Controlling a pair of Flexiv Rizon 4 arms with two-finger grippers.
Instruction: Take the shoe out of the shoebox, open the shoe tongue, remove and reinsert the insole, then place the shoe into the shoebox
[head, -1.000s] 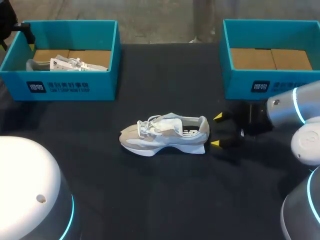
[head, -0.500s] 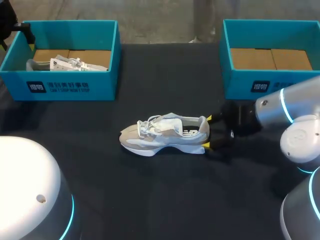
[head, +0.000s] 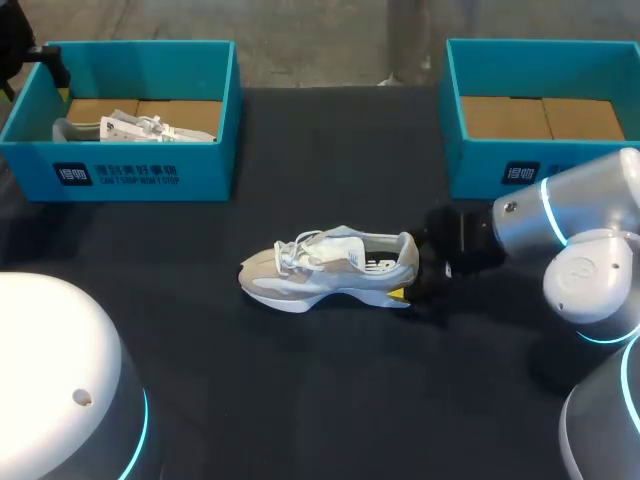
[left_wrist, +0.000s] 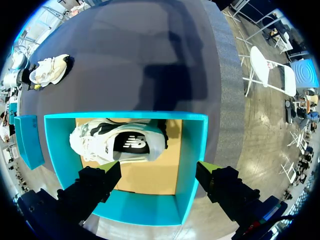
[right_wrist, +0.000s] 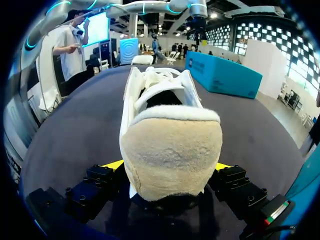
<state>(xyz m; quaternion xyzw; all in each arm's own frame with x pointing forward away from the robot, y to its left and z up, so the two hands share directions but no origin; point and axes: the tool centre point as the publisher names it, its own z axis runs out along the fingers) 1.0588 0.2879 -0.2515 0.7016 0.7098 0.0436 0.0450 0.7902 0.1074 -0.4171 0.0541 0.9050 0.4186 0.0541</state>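
Shoe (head: 330, 268) lies mid-scene on the worktop (head: 300, 390), toe left and heel right, with the heel between the released, spread fingers of my right pincer (right_wrist: 169, 165), the nearer one.

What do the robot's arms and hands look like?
The left arm and right arm are rounded and silvery white, with glowing blue rings. The left gripper and right gripper each have two blocky black fingers with yellow tips.
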